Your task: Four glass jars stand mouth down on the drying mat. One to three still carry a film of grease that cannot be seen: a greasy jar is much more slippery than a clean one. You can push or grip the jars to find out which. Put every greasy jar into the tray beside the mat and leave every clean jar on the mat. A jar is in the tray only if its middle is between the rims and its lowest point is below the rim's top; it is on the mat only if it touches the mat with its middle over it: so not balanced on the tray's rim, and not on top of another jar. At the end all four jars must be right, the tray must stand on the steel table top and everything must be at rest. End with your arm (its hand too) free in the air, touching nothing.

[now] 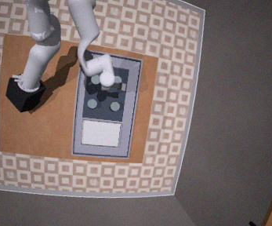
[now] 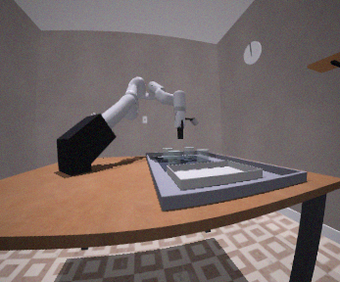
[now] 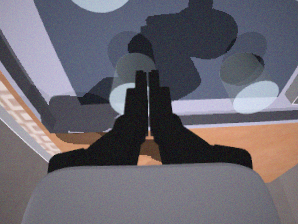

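Note:
Four glass jars stand mouth down on the dark drying mat (image 1: pixel 103 94): two at the back (image 1: pixel 96 79) (image 1: pixel 118 79) and two at the front (image 1: pixel 92 103) (image 1: pixel 114 106). The white tray (image 1: pixel 101 133) lies beside the mat and holds nothing. My gripper (image 2: pixel 179 133) hangs well above the back of the mat, shut and empty. In the top view the wrist (image 1: pixel 106 79) hides the fingers.
Mat and tray sit on a raised-rim steel top (image 1: pixel 104 103) on the wooden table (image 1: pixel 40 118). The arm's black base (image 1: pixel 24 94) stands at the left. In the side view the tray (image 2: pixel 214 173) is nearer than the jars (image 2: pixel 184 151).

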`<state>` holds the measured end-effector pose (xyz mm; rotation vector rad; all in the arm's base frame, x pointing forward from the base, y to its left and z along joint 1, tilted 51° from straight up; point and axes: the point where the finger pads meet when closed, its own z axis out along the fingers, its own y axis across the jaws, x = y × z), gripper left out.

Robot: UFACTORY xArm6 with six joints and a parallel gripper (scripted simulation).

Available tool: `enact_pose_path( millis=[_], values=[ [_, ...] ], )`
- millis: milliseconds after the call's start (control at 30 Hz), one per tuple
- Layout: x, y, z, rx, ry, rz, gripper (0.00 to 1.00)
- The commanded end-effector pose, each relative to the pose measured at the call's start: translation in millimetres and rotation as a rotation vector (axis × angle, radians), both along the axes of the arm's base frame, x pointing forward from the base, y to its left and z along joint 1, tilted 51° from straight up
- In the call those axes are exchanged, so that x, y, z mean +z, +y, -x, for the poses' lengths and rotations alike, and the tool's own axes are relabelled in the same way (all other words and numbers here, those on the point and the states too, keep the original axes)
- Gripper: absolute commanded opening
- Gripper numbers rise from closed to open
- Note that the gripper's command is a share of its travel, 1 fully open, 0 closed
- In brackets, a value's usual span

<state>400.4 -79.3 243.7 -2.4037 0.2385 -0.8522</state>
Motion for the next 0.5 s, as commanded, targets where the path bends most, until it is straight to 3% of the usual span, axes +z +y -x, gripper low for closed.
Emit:
enact_pose_path(
  millis=[0, 467],
  values=[
    [-16.9, -23.7, 0.8, 0.007, -0.006, 0.000, 0.00],
    [-84.7, -105.1, 8.9, 0.007, -0.006, 0.000, 0.00]
  ],
)
